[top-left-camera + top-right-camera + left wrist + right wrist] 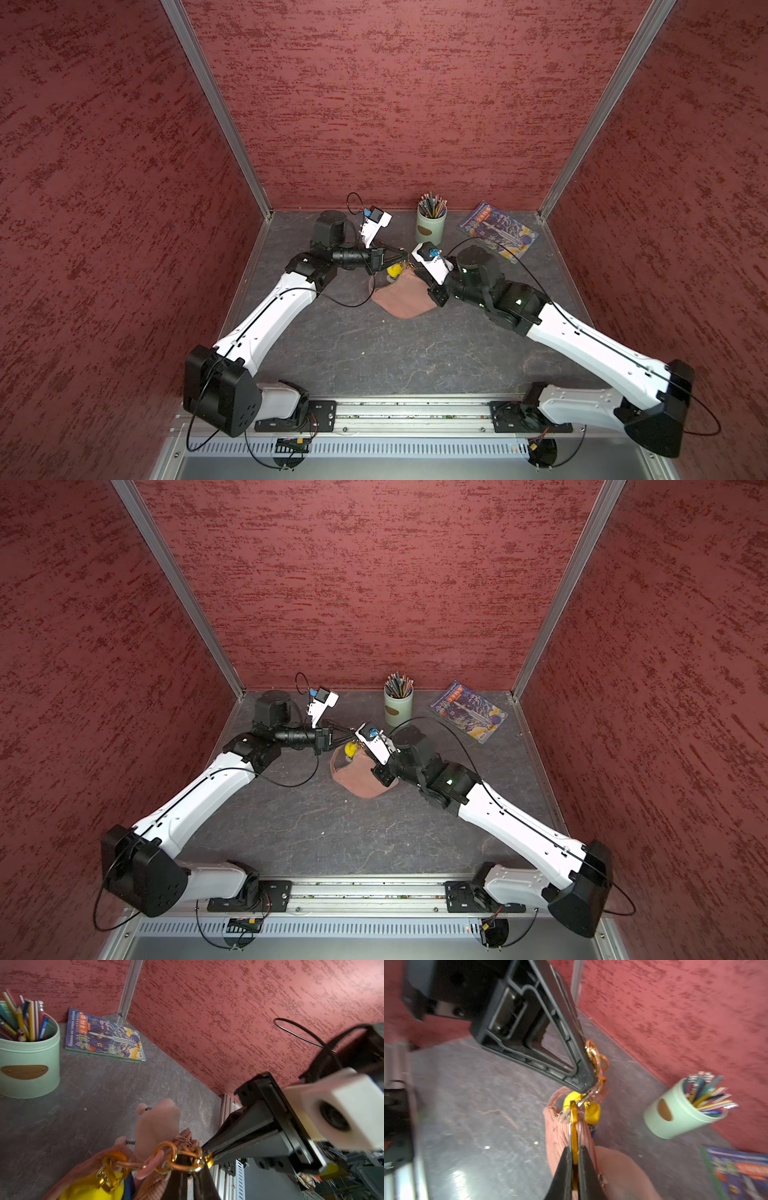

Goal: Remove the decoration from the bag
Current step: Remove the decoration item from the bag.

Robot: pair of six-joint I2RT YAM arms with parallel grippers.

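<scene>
Toward the back of the table (374,365), left of its middle, the left gripper (188,1164) reaches in sideways, its 2 fingers pressed together on the gold chain (133,1164). That chain runs to the yellow decoration (394,271), which sits against the back end of the bag (401,301). Dusty pink and slumped, the bag lies near the table's middle, closer to the back edge than the front. Over its right side the right gripper (574,1150) pinches an orange ring (573,1118) at the bag's end, its tips close to the left gripper's. Farther right, near the back edge, a mint pencil cup (430,228) stands upright and full. Flat by the back right corner lies a magazine (496,232).
</scene>
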